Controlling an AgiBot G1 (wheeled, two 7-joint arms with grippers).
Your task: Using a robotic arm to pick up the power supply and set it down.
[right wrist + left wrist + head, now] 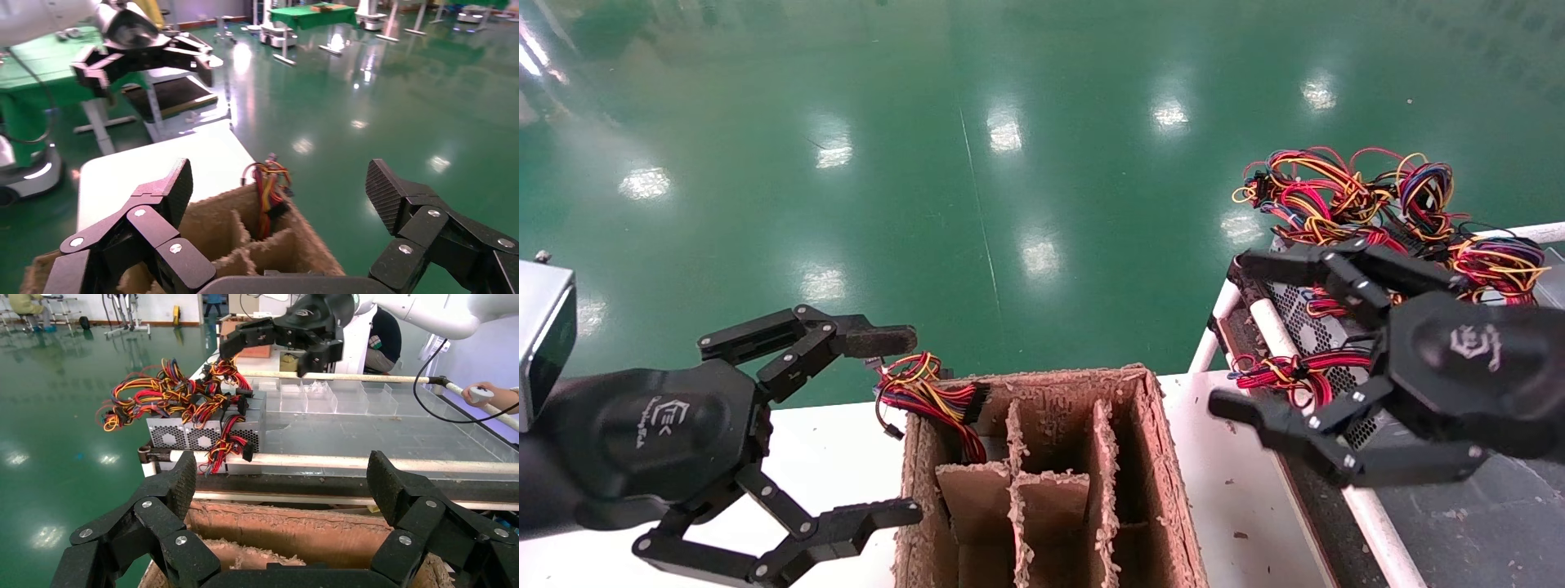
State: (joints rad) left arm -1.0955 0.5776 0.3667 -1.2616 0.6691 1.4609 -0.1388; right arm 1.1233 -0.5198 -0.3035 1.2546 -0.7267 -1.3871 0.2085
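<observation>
My right end effector [1258,335], white logo unreadable, hangs spread wide above the grey power supply [1316,331] on the cart; my left end effector [911,425], also released, flanks the cardboard box [1164,465].

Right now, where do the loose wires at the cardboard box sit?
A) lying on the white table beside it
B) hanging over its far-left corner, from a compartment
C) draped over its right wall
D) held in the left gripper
B: the head view shows the wires coming out of the far-left compartment of the cardboard box and spilling over that corner, with the open left gripper beside them, not gripping them.
</observation>
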